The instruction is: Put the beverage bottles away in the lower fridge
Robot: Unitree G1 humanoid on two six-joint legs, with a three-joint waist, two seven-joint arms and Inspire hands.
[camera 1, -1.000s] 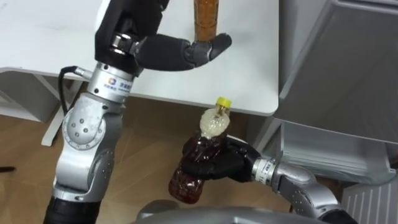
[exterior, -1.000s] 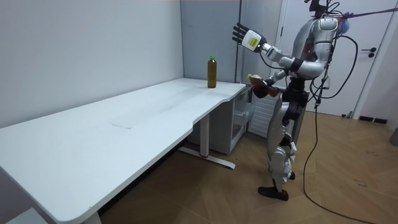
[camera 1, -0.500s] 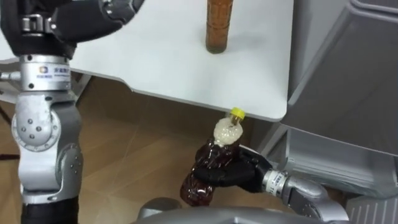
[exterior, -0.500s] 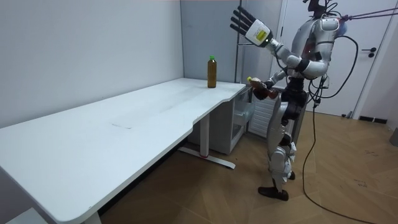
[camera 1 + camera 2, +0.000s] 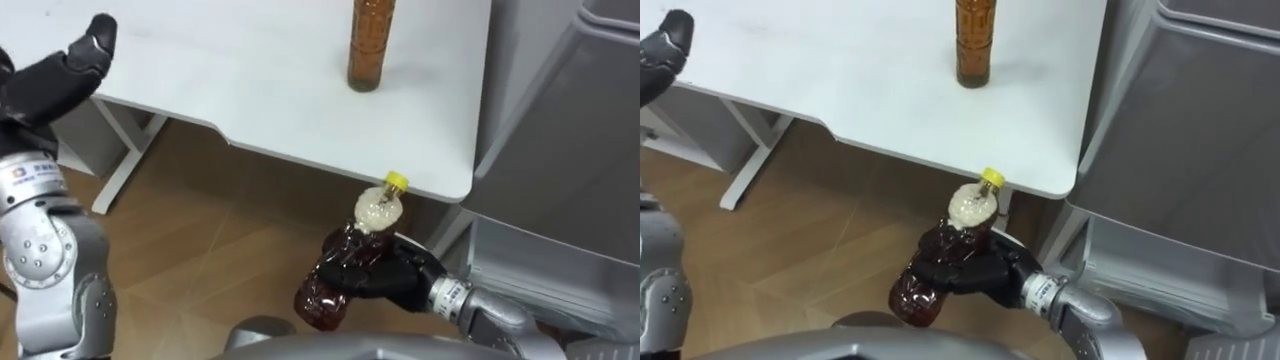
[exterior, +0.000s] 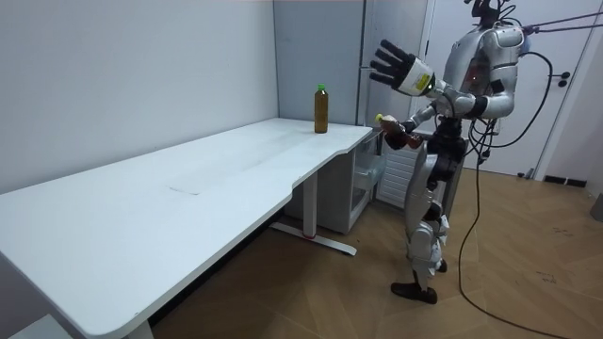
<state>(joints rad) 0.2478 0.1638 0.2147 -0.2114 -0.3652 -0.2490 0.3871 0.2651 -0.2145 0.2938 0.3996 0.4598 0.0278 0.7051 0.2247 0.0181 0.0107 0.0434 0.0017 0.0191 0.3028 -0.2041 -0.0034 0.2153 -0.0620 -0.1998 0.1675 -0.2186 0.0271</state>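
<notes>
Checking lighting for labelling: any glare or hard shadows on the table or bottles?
Left eye view: table evenly lit, no glare; standing bottle casts only a faint shadow; held bottle in the right hand shows small highlights. Room view: shade under the table.

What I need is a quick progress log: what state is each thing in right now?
dark bottle: capped, tilted, held clear of the table in the right robot hand.
amber bottle: capped, upright on the table.
right robot hand: shut on the dark bottle.
left robot hand: open, raised, holding nothing.
</notes>
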